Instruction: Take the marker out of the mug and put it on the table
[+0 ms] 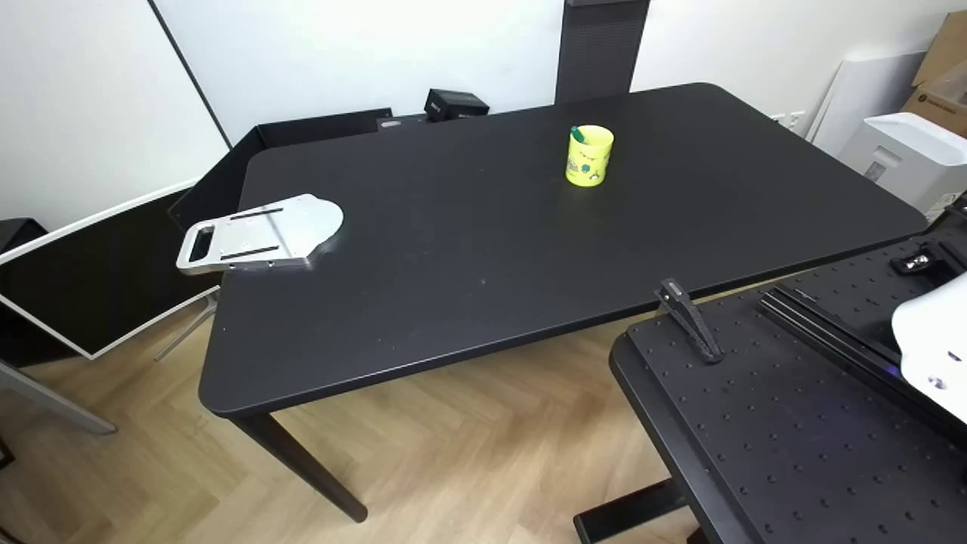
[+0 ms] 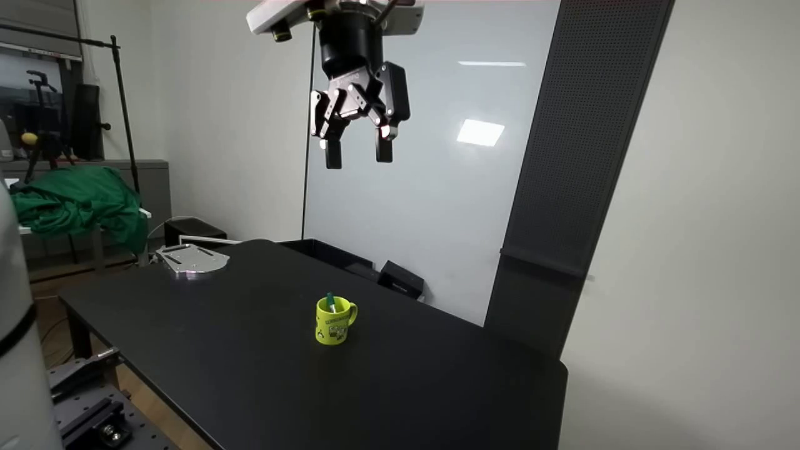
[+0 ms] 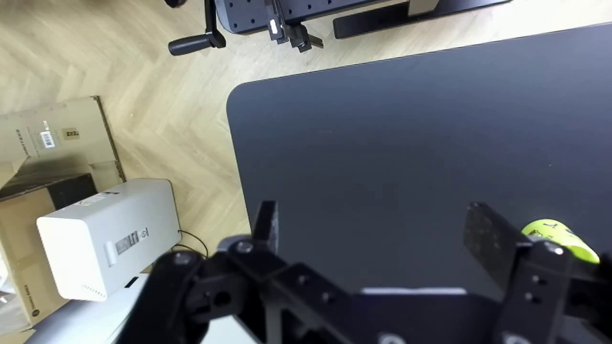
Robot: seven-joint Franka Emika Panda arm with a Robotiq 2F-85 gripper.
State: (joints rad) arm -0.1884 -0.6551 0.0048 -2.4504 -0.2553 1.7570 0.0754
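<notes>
The yellow-green mug [image 1: 586, 165] stands upright on the black table [image 1: 453, 257] toward its far side. In an exterior view the mug [image 2: 331, 327] shows its handle. The dark green marker [image 1: 578, 134] leans inside the mug with its end above the rim; the end of the marker [image 2: 330, 301] also shows there. The rest of the marker is inside the mug. My gripper [image 2: 359, 155] is open and empty, high above the table. In the wrist view the mug [image 3: 557, 233] is partly hidden behind the right finger of my gripper [image 3: 373, 212]; the marker does not show there.
A silver flat handled plate [image 1: 272, 230] lies at one end of the table, its handle overhanging the edge. A black perforated platform [image 1: 755, 423] with a rail and clamp stands beside the table. A whiteboard [image 2: 431, 187] and a dark panel [image 2: 575, 156] stand behind it.
</notes>
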